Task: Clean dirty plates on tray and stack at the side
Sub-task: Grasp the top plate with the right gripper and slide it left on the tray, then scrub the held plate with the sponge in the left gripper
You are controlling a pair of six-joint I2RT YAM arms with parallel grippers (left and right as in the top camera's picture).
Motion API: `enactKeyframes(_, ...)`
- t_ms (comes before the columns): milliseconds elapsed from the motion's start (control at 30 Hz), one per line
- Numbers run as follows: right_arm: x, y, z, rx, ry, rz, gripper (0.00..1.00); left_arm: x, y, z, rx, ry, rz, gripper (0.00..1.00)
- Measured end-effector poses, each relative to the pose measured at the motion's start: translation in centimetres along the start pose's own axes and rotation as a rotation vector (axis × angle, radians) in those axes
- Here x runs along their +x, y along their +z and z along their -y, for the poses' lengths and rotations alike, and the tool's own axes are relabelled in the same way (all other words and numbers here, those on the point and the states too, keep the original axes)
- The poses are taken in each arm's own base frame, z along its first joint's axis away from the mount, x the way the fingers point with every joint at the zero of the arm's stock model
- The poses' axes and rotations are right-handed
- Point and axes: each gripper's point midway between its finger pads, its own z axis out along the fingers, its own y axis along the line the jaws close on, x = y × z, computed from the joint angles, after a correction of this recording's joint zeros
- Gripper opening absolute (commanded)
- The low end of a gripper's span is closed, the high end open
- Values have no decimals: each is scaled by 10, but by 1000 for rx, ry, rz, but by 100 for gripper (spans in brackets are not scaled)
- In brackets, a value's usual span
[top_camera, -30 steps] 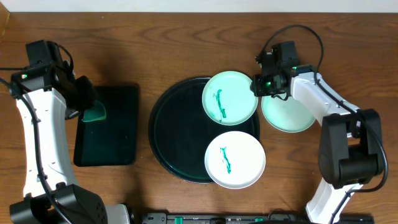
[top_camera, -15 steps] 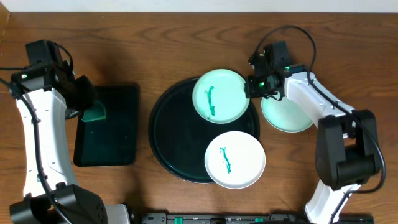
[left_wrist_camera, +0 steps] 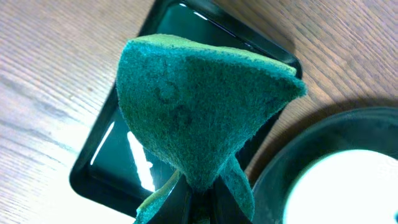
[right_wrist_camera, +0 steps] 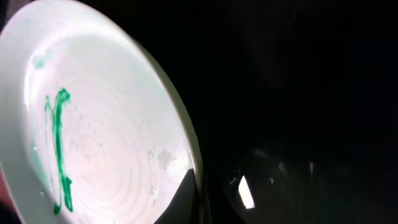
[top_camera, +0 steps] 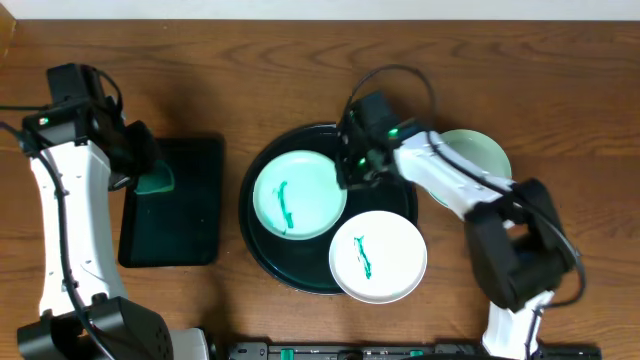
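The round black tray (top_camera: pixel 262 250) holds a marked plate (top_camera: pixel 297 196) at its left middle. My right gripper (top_camera: pixel 350 172) is shut on that plate's right rim; the right wrist view shows the plate (right_wrist_camera: pixel 93 130) with its teal scribble (right_wrist_camera: pixel 57 149) and a finger (right_wrist_camera: pixel 183 199) on the rim. A second marked plate (top_camera: pixel 378 256) overhangs the tray's lower right edge. A plain plate (top_camera: pixel 478 160) lies on the wood at the right, partly behind my right arm. My left gripper (top_camera: pixel 140 170) is shut on the green cloth (left_wrist_camera: pixel 199 106) over the rectangular tray.
The small rectangular black tray (top_camera: pixel 190 215) lies left of the round tray; it also shows in the left wrist view (left_wrist_camera: pixel 118 168). Brown wood tabletop (top_camera: pixel 560 120) lies all around.
My right gripper has dragged the marked plate from the tray's upper right to its left middle, uncovering the top of the plain plate. The left arm has stayed put.
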Motion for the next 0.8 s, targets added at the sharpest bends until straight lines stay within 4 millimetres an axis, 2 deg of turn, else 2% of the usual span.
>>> enactKeyframes(100, 9, 20, 9, 8, 31, -50, 1, 5, 0, 15, 13, 46, -5, 7)
enactKeyframes(233, 6, 20, 10, 8, 42, -42, 1, 16, 3, 41, 33, 125, -19, 7)
enactKeyframes(467, 6, 20, 10, 9, 45, -41, 1, 49, 17, 94, 114, 273, -97, 7)
enactKeyframes(667, 6, 20, 10, 8, 46, -42, 1, 85, 43, 136, 148, 399, -208, 7)
enactKeyframes(800, 6, 20, 10, 9, 46, -42, 1, 108, 72, 149, 119, 434, -308, 7)
